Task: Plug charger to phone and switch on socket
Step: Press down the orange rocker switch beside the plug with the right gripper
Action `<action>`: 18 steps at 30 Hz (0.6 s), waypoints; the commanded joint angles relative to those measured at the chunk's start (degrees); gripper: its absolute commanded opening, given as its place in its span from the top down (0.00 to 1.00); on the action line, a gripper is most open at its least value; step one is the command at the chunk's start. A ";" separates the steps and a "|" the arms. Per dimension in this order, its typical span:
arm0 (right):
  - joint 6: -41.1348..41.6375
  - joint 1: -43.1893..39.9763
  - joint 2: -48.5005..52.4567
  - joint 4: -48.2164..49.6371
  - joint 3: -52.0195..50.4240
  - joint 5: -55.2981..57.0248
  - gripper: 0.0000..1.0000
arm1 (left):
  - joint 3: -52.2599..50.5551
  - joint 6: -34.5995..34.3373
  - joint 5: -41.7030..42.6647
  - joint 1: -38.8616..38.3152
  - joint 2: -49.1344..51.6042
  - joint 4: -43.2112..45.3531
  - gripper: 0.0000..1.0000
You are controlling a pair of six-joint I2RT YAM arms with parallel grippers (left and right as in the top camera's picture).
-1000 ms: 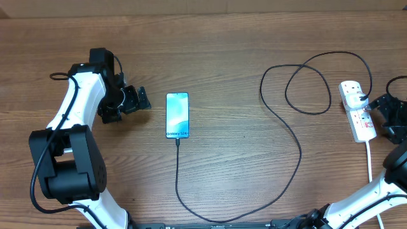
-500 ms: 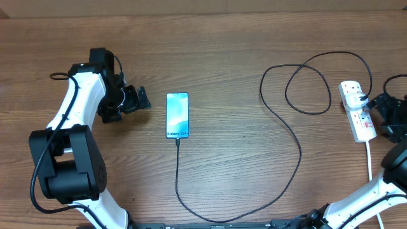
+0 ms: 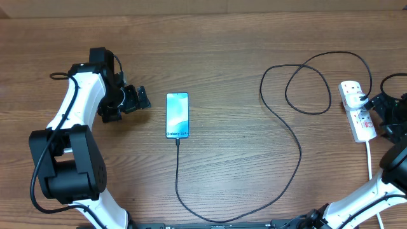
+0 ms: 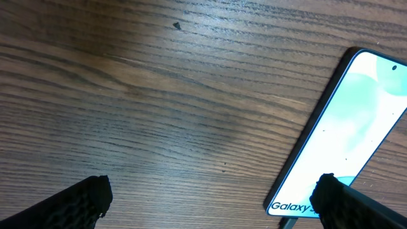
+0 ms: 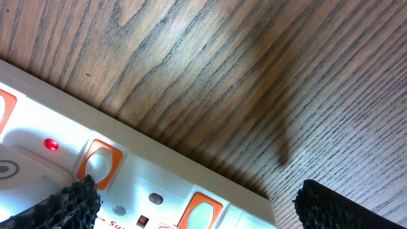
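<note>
While left hand (image 3: pixel 138 100) and right hand (image 3: pixel 381 116) stay spread, the phone (image 3: pixel 177 115) seemingly hasn't moved.

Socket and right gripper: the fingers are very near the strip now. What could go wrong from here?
1. The open right gripper sits right beside the socket, which seems to lie loose; a sideways touch may slide it instead of pressing a switch.
2. A red light glows on the socket; another press might switch it off.
3. If the socket shifts, the charger could tug its tip out of the phone.
</note>
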 commanded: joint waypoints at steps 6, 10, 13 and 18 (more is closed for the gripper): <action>-0.61 1.68 1.16 0.87 -1.05 -0.76 0.00 | 0.26 -0.76 -0.55 0.24 -1.07 0.22 0.00; -0.61 1.60 0.94 1.20 -0.81 -1.07 0.00 | 0.24 -0.76 -0.55 0.24 -1.05 0.22 0.00; -0.39 1.60 0.52 1.60 -0.81 -1.05 0.00 | 0.24 -0.76 -0.55 0.24 -1.05 0.22 0.00; 1.90 1.44 -1.05 1.84 -0.81 0.57 0.00 | 0.26 -0.76 -0.55 0.24 -1.05 0.22 0.00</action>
